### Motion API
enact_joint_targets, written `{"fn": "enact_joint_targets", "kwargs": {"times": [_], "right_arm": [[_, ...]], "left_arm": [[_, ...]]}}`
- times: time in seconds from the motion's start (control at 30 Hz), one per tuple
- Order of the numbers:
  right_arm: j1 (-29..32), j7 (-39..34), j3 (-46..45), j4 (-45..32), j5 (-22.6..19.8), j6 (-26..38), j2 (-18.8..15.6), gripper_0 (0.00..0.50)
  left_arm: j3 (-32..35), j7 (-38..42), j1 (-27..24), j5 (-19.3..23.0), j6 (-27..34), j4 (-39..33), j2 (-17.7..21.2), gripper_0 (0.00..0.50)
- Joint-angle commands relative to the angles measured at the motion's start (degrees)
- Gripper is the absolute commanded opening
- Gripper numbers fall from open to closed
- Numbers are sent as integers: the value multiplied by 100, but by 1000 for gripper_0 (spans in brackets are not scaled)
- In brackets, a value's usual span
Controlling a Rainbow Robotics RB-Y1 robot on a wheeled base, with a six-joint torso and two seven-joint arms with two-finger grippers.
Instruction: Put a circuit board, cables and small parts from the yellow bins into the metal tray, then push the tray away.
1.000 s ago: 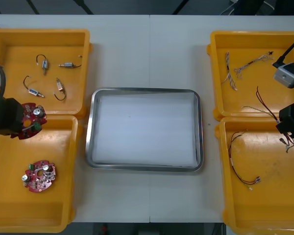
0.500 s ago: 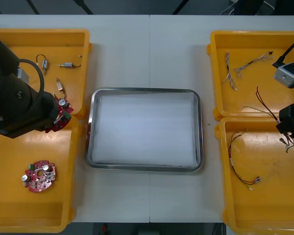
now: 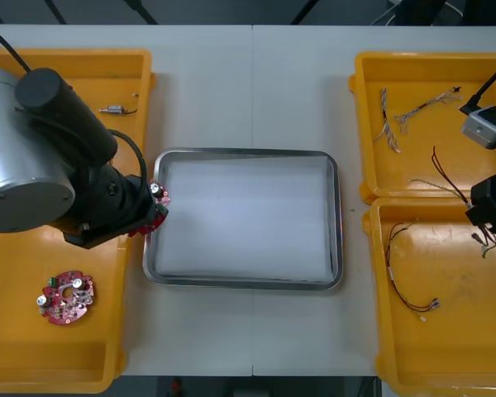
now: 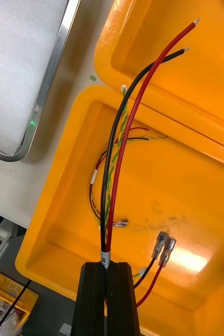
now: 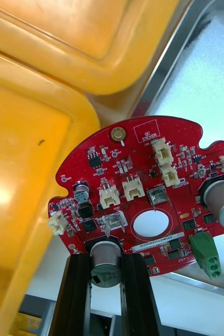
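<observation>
Front view puts my left jaws at the left rim of the tray point(image 3: 244, 284), carrying a board point(image 3: 156, 198) that overhangs that rim. Left wrist view has my fingers point(image 5: 78, 294) pinching a silver can at the board's edge, with the bin lip under one part of the board and the tray's white inside under the other. A second board point(image 3: 66, 298) lies flat in the near left bin point(image 3: 16, 356). My right jaws hang above the near right bin point(image 4: 195, 173), pressed on a red and black cable point(image 4: 107, 236) that rises from between them. Another cable point(image 3: 431, 304) lies on that bin's floor.
</observation>
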Motion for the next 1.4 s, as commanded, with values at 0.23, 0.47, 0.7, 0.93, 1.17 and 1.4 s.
{"fn": "enact_joint_targets", "kwargs": {"times": [0.23,0.47,0.7,0.93,1.17,1.4], "right_arm": [[-48,164,-156,-121,45,21,-211,0],[-48,164,-156,-121,45,21,-211,0],[-48,164,-156,-121,45,21,-211,0],[-48,164,-156,-121,45,21,-211,0],[-48,164,-156,-121,45,21,-211,0],[-48,164,-156,-121,45,21,-211,0]], "left_arm": [[-670,519,-288,-707,1,-49,-743,0],[-1066,589,-288,-1164,-69,74,-963,0],[-1391,572,-297,-1472,-315,373,-1095,0],[-1698,607,-297,-1621,-544,504,-1165,0],[-1830,616,-288,-1762,-676,689,-1262,0],[-1848,572,-288,-1780,-772,988,-1332,0]]}}
